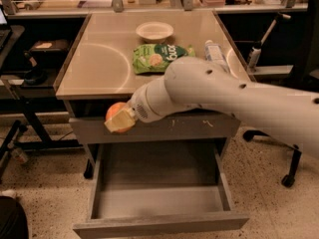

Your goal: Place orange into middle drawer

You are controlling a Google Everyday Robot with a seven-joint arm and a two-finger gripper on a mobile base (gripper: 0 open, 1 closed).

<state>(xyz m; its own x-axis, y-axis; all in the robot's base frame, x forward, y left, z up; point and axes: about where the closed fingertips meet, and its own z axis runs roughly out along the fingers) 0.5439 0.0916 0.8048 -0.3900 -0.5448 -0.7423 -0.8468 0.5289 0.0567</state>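
My gripper (pixel 118 121) is shut on the orange (pixel 114 111), a small round fruit which shows above and below the pale fingers (pixel 121 123). It hangs in front of the scratched drawer front (pixel 154 128), just past the table's front edge, at the left. Below it the middle drawer (pixel 159 200) stands pulled wide open, grey inside, with nothing in it. My thick white arm reaches in from the right and hides part of the table's front.
On the tabletop (pixel 94 59) lie a green snack bag (pixel 157 57), a white bowl (pixel 154 31) and a plastic bottle (pixel 215 52). An office chair base (pixel 289 178) stands at the right, a dark stand (pixel 25 113) at the left.
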